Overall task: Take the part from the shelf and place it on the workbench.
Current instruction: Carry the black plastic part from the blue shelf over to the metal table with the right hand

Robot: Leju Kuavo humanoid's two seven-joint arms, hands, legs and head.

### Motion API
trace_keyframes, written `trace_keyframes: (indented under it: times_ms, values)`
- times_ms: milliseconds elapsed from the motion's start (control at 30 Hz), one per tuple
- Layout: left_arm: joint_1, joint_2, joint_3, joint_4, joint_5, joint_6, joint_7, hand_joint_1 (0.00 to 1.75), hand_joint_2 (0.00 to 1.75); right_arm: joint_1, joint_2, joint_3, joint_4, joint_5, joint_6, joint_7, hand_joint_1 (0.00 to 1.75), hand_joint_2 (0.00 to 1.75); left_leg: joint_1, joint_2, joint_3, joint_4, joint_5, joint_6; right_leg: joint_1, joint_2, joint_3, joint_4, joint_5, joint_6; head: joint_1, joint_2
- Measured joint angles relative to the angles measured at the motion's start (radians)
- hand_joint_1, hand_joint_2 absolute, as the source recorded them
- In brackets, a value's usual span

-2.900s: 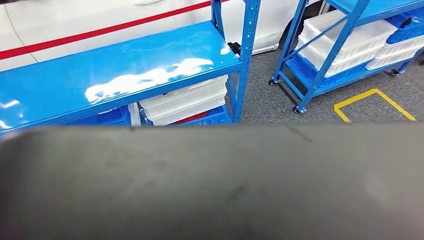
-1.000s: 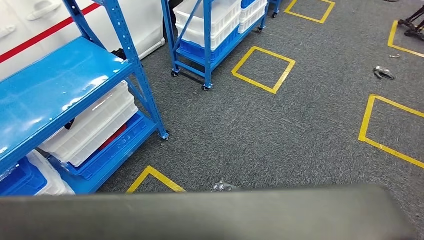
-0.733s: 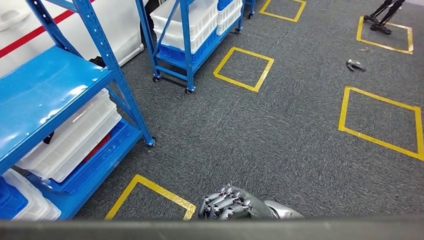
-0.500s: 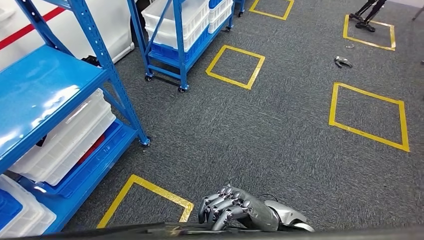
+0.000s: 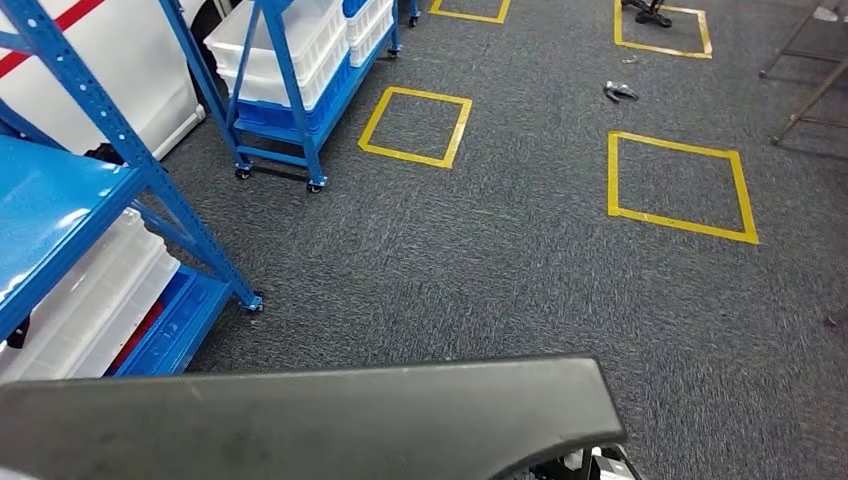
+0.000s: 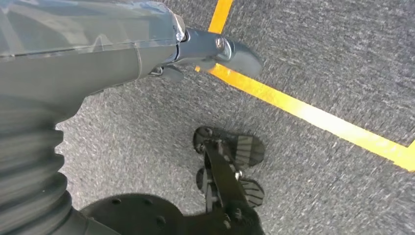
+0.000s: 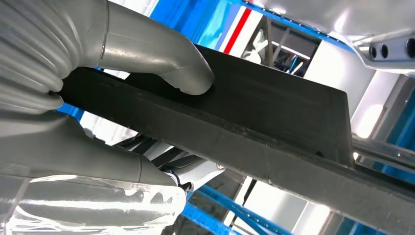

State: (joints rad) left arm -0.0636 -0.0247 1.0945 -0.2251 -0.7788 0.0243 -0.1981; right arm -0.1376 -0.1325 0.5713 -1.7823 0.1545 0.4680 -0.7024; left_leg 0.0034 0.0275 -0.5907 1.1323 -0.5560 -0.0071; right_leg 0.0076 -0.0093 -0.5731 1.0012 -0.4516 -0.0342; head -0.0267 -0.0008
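The part is a flat dark grey panel (image 5: 300,420) that crosses the bottom of the head view, close under the camera. In the right wrist view my right hand (image 7: 73,137) grips the panel (image 7: 274,117), with the thick thumb (image 7: 166,68) pressed on its flat face and the fingers wrapped under its edge. My left hand (image 6: 98,63) hangs over the carpet beside my body. A dark finger (image 6: 230,49) sticks out from it and nothing lies in the hand.
A blue shelf rack (image 5: 130,170) with white bins (image 5: 80,300) stands at the left. A second wheeled rack (image 5: 290,90) is farther back. Yellow taped squares (image 5: 675,185) mark the grey carpet. A small metal object (image 5: 620,92) lies on the floor, and metal stand legs (image 5: 810,90) are at the far right.
The whole picture has swung as I turn away from the shelf, and the racks have slid left. The panel now covers the bottom of the view and hides the hand seen half a second ago.
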Motion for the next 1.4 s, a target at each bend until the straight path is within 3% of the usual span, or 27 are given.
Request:
trace_keyframes:
  times_ms: [67, 100, 133, 200, 233, 300, 367, 400, 467, 533, 567, 600, 633, 667, 700, 767, 833, 900, 933, 1000, 1067, 1133, 1167, 1200, 1267, 1333, 1400]
  values:
    - [0.006, -0.001, 0.007, 0.000, 0.003, 0.003, 0.001, 0.00, 1.75, -0.006, 0.000, 0.000, 0.012, -0.004, 0.003, 0.000, 1.62, 1.75, 0.004, -0.018, -0.061, 0.126, -0.053, -0.006, -0.002, 0.023, -0.002, 0.001, 0.001, -0.003, -0.001, 0.000]
    - [0.008, -0.001, 0.011, 0.000, 0.004, 0.004, 0.000, 0.00, 1.75, -0.006, 0.000, 0.000, 0.017, -0.006, 0.003, 0.000, 1.62, 1.75, 0.006, -0.019, -0.080, 0.160, -0.057, -0.010, -0.003, 0.036, -0.002, 0.003, 0.001, -0.003, 0.000, 0.000]
    - [0.010, 0.000, 0.014, 0.000, 0.003, 0.003, -0.001, 0.00, 1.75, -0.006, 0.000, 0.000, 0.021, -0.007, 0.002, 0.000, 1.62, 1.75, 0.009, -0.020, -0.081, 0.157, -0.040, -0.014, -0.005, 0.049, -0.002, 0.006, 0.000, -0.001, 0.000, 0.000]
    - [0.010, 0.000, 0.018, 0.000, 0.002, 0.002, -0.003, 0.00, 1.75, -0.006, 0.000, 0.001, 0.025, -0.005, 0.000, 0.000, 1.62, 1.75, 0.018, -0.035, -0.036, 0.050, 0.032, -0.021, -0.011, 0.075, -0.003, 0.018, -0.006, 0.007, 0.000, 0.000]
    - [0.009, -0.001, 0.018, 0.000, 0.001, 0.000, -0.004, 0.00, 1.75, -0.007, 0.000, 0.001, 0.026, -0.003, -0.002, 0.000, 1.62, 1.75, 0.023, -0.056, -0.009, -0.013, 0.057, -0.025, -0.012, 0.086, -0.006, 0.027, -0.010, 0.014, 0.000, 0.000]
    - [0.009, -0.001, 0.020, 0.000, -0.002, -0.001, -0.005, 0.00, 1.75, -0.007, 0.000, 0.001, 0.026, 0.002, -0.002, 0.000, 1.62, 1.75, 0.027, -0.088, 0.022, -0.081, 0.074, -0.021, -0.014, 0.107, -0.018, 0.041, -0.015, 0.028, 0.000, 0.000]
    - [0.008, -0.001, 0.021, 0.000, -0.006, -0.002, -0.004, 0.00, 1.75, -0.006, 0.000, 0.002, 0.026, 0.011, -0.001, 0.001, 1.62, 1.75, 0.023, -0.081, 0.023, -0.086, 0.072, -0.007, -0.017, 0.126, -0.027, 0.042, -0.011, 0.041, 0.000, 0.000]
    - [0.006, -0.002, 0.021, 0.000, -0.009, -0.002, -0.004, 0.00, 1.75, -0.004, 0.000, 0.002, 0.026, 0.015, -0.001, 0.002, 1.62, 1.75, 0.022, -0.071, 0.024, -0.090, 0.075, 0.000, -0.019, 0.123, -0.029, 0.042, -0.011, 0.046, 0.000, 0.000]
    - [0.004, -0.002, 0.021, -0.001, -0.013, -0.004, -0.004, 0.00, 1.75, -0.003, 0.000, 0.002, 0.026, 0.022, 0.000, 0.003, 1.62, 1.75, 0.023, -0.050, 0.025, -0.098, 0.081, 0.014, -0.018, 0.083, -0.048, 0.078, -0.035, 0.056, 0.004, 0.000]
    - [0.005, -0.002, 0.021, -0.001, -0.016, -0.005, -0.004, 0.00, 1.75, -0.003, 0.000, 0.001, 0.026, 0.025, 0.002, 0.003, 1.62, 1.75, 0.020, -0.028, 0.026, -0.102, 0.082, 0.022, -0.017, 0.033, -0.100, 0.184, -0.092, 0.062, 0.008, 0.000]
    - [0.007, -0.001, 0.022, -0.002, -0.017, -0.006, -0.004, 0.00, 1.75, -0.001, 0.000, 0.001, 0.026, 0.026, 0.004, 0.003, 1.62, 1.75, 0.018, -0.015, 0.025, -0.102, 0.081, 0.024, -0.019, 0.023, -0.133, 0.250, -0.120, 0.064, 0.008, 0.000]
    - [0.008, -0.001, 0.023, -0.002, -0.018, -0.006, -0.003, 0.00, 1.75, 0.002, 0.000, 0.000, 0.026, 0.027, 0.005, 0.003, 1.62, 1.75, 0.017, -0.002, 0.025, -0.102, 0.080, 0.025, -0.020, 0.019, -0.158, 0.298, -0.133, 0.066, 0.008, 0.000]
    - [0.007, 0.000, 0.023, -0.003, -0.020, -0.006, -0.003, 0.00, 1.75, 0.004, 0.000, -0.001, 0.026, 0.027, 0.007, 0.004, 1.62, 1.75, 0.016, 0.010, 0.026, -0.102, 0.078, 0.025, -0.021, 0.017, -0.167, 0.313, -0.128, 0.066, 0.008, 0.000]
    - [0.007, 0.000, 0.024, -0.003, -0.022, -0.006, -0.002, 0.00, 1.75, 0.006, 0.000, -0.002, 0.026, 0.028, 0.009, 0.006, 1.62, 1.75, 0.016, 0.022, 0.029, -0.102, 0.076, 0.025, -0.021, 0.013, -0.156, 0.291, -0.106, 0.064, 0.008, 0.000]
    - [0.006, 0.000, 0.024, -0.003, -0.024, -0.006, -0.002, 0.00, 1.75, 0.006, 0.000, -0.003, 0.026, 0.028, 0.011, 0.008, 1.62, 1.75, 0.015, 0.032, 0.032, -0.102, 0.074, 0.023, -0.019, 0.004, -0.126, 0.233, -0.071, 0.060, 0.008, 0.000]
    - [0.004, 0.000, 0.024, -0.003, -0.027, -0.006, -0.002, 0.00, 1.75, 0.005, 0.000, -0.006, 0.026, 0.028, 0.015, 0.011, 1.62, 1.75, 0.013, 0.050, 0.040, -0.102, 0.068, 0.017, -0.008, -0.038, -0.055, 0.096, -0.018, 0.046, 0.008, 0.000]
    - [0.003, 0.000, 0.024, -0.003, -0.027, -0.007, -0.001, 0.00, 1.75, 0.004, 0.000, -0.008, 0.026, 0.027, 0.018, 0.011, 1.62, 1.75, 0.010, 0.068, 0.045, -0.103, 0.062, 0.008, 0.004, -0.061, -0.027, 0.036, -0.009, 0.034, 0.008, 0.000]
    - [0.001, 0.000, 0.024, -0.004, -0.027, -0.008, 0.000, 0.00, 1.75, 0.005, 0.000, -0.010, 0.026, 0.027, 0.018, 0.011, 1.62, 1.75, 0.008, 0.089, 0.051, -0.107, 0.058, -0.002, 0.004, -0.039, -0.026, 0.026, -0.007, 0.025, 0.008, 0.000]
    - [-0.001, 0.000, 0.024, -0.004, -0.027, -0.009, 0.000, 0.00, 1.75, 0.007, 0.000, -0.010, 0.025, 0.027, 0.018, 0.011, 1.62, 1.75, 0.009, 0.083, 0.053, -0.104, 0.052, -0.007, 0.000, -0.027, -0.022, 0.018, -0.003, 0.020, 0.008, 0.000]
    - [-0.003, 0.001, 0.024, -0.004, -0.027, -0.009, 0.000, 0.00, 1.75, 0.006, 0.000, -0.011, 0.025, 0.027, 0.018, 0.011, 1.62, 1.75, 0.011, 0.038, 0.033, -0.047, 0.014, -0.013, -0.008, -0.007, -0.011, 0.003, 0.004, 0.010, 0.007, 0.000]
    - [0.000, 0.001, 0.024, -0.004, -0.028, -0.010, 0.000, 0.00, 1.75, 0.006, 0.000, -0.011, 0.026, 0.026, 0.020, 0.011, 1.62, 1.75, 0.013, -0.008, -0.028, 0.080, -0.045, -0.016, -0.009, 0.016, -0.008, 0.002, 0.004, 0.004, 0.006, 0.000]
    - [0.005, 0.001, 0.025, -0.004, -0.030, -0.012, 0.000, 0.00, 1.75, 0.008, 0.000, -0.011, 0.026, 0.026, 0.022, 0.011, 1.62, 1.75, 0.014, -0.018, -0.077, 0.164, -0.062, -0.019, -0.009, 0.044, -0.007, 0.004, 0.002, 0.003, 0.006, 0.000]
    - [0.005, 0.001, 0.025, -0.004, -0.031, -0.012, 0.001, 0.00, 1.75, 0.009, 0.000, -0.011, 0.026, 0.025, 0.024, 0.011, 1.62, 1.75, 0.015, -0.020, -0.077, 0.154, -0.040, -0.021, -0.010, 0.058, -0.006, 0.007, 0.001, 0.005, 0.006, 0.000]
    - [0.005, 0.001, 0.025, -0.004, -0.033, -0.012, 0.001, 0.00, 1.75, 0.009, 0.000, -0.011, 0.026, 0.025, 0.027, 0.011, 1.62, 1.75, 0.017, -0.024, -0.061, 0.106, -0.002, -0.022, -0.011, 0.072, -0.005, 0.011, -0.002, 0.008, 0.006, 0.000]
    - [0.003, 0.001, 0.025, -0.004, -0.036, -0.013, 0.002, 0.00, 1.75, 0.008, 0.000, -0.011, 0.026, 0.021, 0.035, 0.011, 1.62, 1.75, 0.024, -0.061, -0.009, -0.023, 0.062, -0.024, -0.013, 0.097, -0.009, 0.028, -0.012, 0.018, 0.006, 0.000]
    - [0.002, 0.001, 0.025, -0.005, -0.038, -0.012, 0.004, 0.00, 1.75, 0.007, 0.002, -0.011, 0.026, 0.015, 0.041, 0.011, 1.62, 1.75, 0.027, -0.094, 0.017, -0.083, 0.076, -0.020, -0.014, 0.117, -0.020, 0.041, -0.017, 0.030, 0.007, 0.000]
    - [0.000, 0.000, 0.025, -0.005, -0.039, -0.011, 0.008, 0.00, 1.75, 0.005, 0.003, -0.011, 0.026, 0.007, 0.047, 0.011, 1.62, 1.75, 0.024, -0.085, 0.019, -0.086, 0.073, -0.007, -0.017, 0.137, -0.027, 0.040, -0.013, 0.041, 0.007, 0.000]
